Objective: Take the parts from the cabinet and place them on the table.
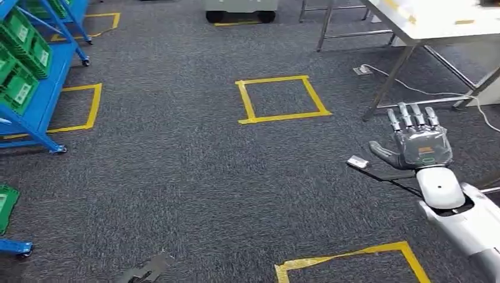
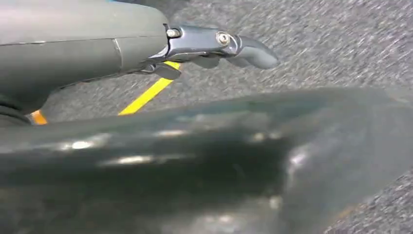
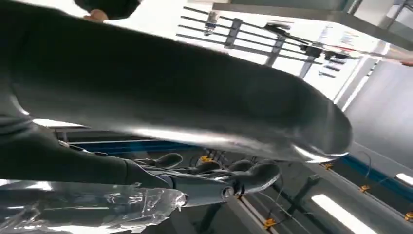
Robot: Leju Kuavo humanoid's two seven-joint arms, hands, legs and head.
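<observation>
The blue cabinet (image 1: 52, 88) stands at the far left of the head view, with green bins (image 1: 20, 88) on its shelves; what lies inside them is hidden. The white table (image 1: 436, 23) is at the top right. My right hand (image 1: 418, 144) hovers over the carpet at the right, back up, wrapped in clear plastic, its fingers (image 1: 410, 117) straight and apart with nothing in them. Its dark fingers (image 3: 219, 178) look loosely curved and bare in the right wrist view. My left hand (image 2: 146, 48) hangs over the carpet, one finger (image 2: 248, 48) stretched out and holding nothing.
Yellow tape squares (image 1: 282, 99) mark the grey carpet. The table's metal legs (image 1: 389, 82) and a white cable (image 1: 424, 91) lie ahead on the right. A wheeled unit (image 1: 240, 9) stands at the far end. Another green bin (image 1: 7, 206) sits at the lower left.
</observation>
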